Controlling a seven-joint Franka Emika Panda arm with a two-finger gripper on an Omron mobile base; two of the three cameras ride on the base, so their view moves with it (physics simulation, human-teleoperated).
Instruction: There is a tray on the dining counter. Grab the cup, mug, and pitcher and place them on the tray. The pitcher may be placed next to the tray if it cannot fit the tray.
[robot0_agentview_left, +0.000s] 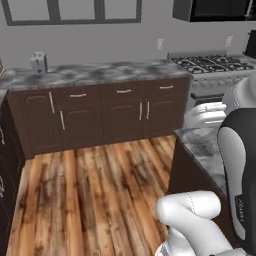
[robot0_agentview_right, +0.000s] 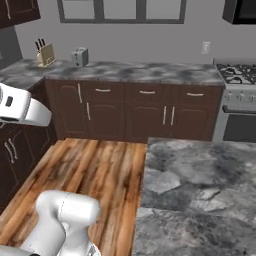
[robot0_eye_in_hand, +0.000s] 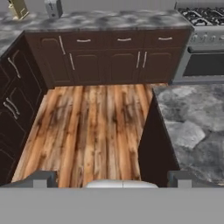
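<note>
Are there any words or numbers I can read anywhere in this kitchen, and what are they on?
No words or numbers can be read here.
Robot arm: a small grey marking low on its dark cover, too small and blurred to read.
Stove, toaster and wall outlet: no lettering that I can make out.

Even, flat rendered light with no glare; shadows faint (perhaps none); edges soft and slightly blurred throughout.
</note>
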